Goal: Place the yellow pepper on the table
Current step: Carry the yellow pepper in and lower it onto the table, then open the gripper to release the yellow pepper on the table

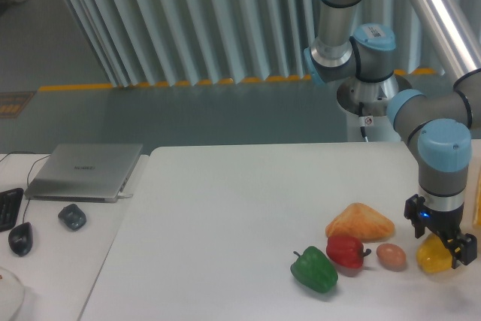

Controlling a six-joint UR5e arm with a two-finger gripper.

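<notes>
I see my tool (440, 246) open over the yellow pepper (432, 256) | pepper low at the white bench (225, 216), its 4 o'clock edge | tan ball (391, 256) just beside, at pepper's 9 o'clock

Single fixed camera, raised, facing table (225, 208) from front, mid-distance.
</notes>
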